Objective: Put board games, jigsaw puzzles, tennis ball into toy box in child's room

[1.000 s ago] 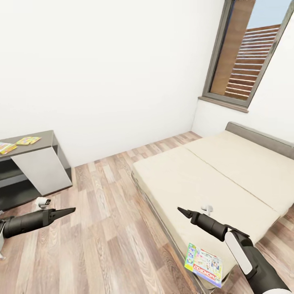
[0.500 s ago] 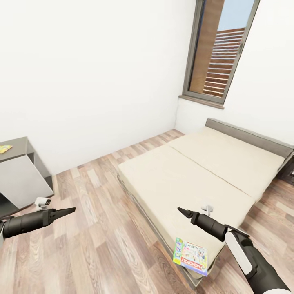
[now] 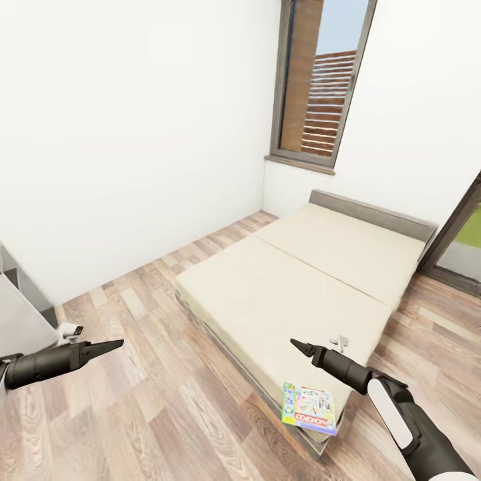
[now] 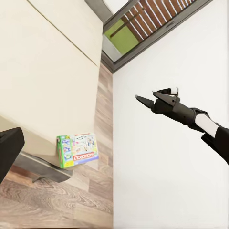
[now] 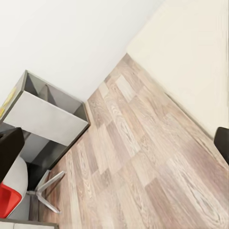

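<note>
— Where's the game from where you stand?

— One board game (image 3: 308,409), a flat glossy box with a red band of lettering, lies on the near corner of the bed (image 3: 294,280), at about five o'clock in the head view, hanging slightly over the edge. The left wrist view catches it too (image 4: 78,150), perched above the grey bed frame.

— And the arms?

— Both held out over the floor, carrying nothing. The left gripper (image 3: 115,345) points toward three o'clock at the lower left; its dark fingers are spread open. The right gripper (image 3: 297,345) aims toward ten o'clock over the mattress edge, fingers likewise spread apart.

— What's the room like?

— Smooth cream mattress in two halves with a seam between, low grey headboard, streaky wood-plank floor (image 3: 167,407), plain white walls, and a tall grey-framed window (image 3: 319,83) at one o'clock showing brown slats. The right wrist view shows a grey shelving unit (image 5: 47,119) with open compartments.
</note>
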Controlling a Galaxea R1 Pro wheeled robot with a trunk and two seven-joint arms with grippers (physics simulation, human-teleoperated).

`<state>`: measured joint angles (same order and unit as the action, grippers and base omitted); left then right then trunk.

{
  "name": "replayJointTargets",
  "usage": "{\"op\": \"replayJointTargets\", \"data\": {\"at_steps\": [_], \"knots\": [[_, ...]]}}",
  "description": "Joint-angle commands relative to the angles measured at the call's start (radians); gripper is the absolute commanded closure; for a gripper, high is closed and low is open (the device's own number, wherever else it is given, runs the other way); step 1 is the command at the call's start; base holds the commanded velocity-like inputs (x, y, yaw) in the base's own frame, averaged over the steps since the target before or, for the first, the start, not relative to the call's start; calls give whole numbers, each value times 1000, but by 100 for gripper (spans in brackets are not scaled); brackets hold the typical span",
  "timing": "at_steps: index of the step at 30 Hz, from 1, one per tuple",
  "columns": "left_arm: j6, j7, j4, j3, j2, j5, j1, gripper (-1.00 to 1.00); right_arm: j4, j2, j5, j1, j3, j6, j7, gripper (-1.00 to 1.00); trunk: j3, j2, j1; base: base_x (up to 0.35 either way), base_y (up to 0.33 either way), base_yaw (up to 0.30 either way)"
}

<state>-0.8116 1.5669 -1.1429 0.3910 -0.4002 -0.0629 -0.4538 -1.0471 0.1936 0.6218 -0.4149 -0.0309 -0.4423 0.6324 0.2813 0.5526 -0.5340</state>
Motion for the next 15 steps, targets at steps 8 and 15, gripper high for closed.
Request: {"op": "replayJointTargets", "data": {"at_steps": [8,15], "knots": [[-11,4,0,0,-1,0,0,-100,-1,0,10,-2,-1,-8,-2,-100,-2,1,0,0,262,-278],[-11,4,0,0,-1,0,0,-100,0,0,10,-2,-1,-8,-2,-100,-4,1,0,0,143,-278]]}}
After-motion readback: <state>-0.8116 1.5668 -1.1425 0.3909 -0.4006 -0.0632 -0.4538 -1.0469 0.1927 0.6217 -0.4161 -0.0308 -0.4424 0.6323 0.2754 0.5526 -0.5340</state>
